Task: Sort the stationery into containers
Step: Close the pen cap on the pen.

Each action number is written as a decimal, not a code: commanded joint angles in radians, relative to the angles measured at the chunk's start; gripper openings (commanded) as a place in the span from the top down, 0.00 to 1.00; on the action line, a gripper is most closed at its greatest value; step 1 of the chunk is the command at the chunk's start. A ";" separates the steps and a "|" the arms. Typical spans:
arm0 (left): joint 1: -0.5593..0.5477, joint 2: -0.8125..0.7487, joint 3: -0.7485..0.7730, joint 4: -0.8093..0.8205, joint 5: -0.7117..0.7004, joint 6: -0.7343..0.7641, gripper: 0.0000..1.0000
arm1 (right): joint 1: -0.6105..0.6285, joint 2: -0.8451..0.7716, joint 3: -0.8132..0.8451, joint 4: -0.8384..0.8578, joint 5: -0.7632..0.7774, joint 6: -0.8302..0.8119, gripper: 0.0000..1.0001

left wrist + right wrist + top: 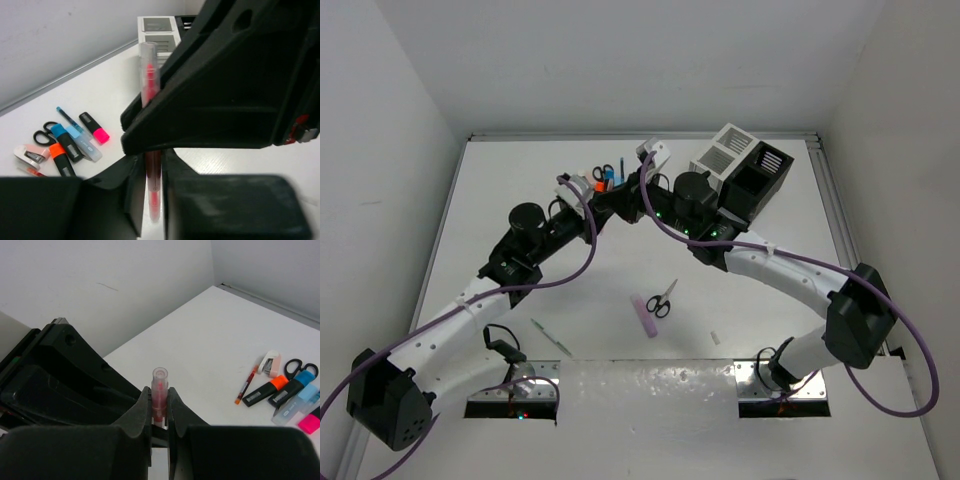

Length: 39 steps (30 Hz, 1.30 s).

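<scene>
Presently the white worktop (pixel 510 200) carries a black slatted organiser box (pixel 762 178) at its far right, with a white slatted organiser box (pixel 724 152) adjoining it. Left of the black box, above the worktop, the two arms meet. The right hand (pixel 160 399) is closed narrow on a red pen with a clear plastic barrel (pixel 160 382), pinching it just below one end. The left hand (pixel 152 172) is likewise drawn in on the other part of the same barrel, so the pen bridges both hands.

Judgement: the pen is light and rigid, but its smooth round barrel may slip or swivel. Hold belongs mid-barrel, across the axis, and neither hand should release before the other's pinch is secure.

Further left of the black box lie an orange-capped black marker (pixel 61 157), a pink-capped marker (pixel 97 131) and small black-handled scissors (pixel 44 134). Nearer than the black box lie a lilac bar (pixel 644 315), a second pair of scissors (pixel 662 299) and a tiny white piece (pixel 715 338).
</scene>
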 commanded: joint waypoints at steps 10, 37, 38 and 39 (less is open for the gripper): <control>0.001 -0.021 0.010 0.051 -0.001 -0.027 1.00 | 0.001 -0.075 0.014 -0.011 0.011 -0.047 0.47; 0.005 -0.022 0.025 0.080 -0.019 -0.093 1.00 | -0.009 -0.034 -0.005 0.053 0.048 -0.087 1.00; 0.011 -0.022 0.028 0.090 -0.014 -0.103 1.00 | -0.001 -0.035 -0.043 0.053 0.066 -0.093 1.00; 0.028 -0.020 0.031 0.111 -0.013 -0.115 1.00 | 0.019 -0.037 -0.063 0.060 0.085 -0.111 1.00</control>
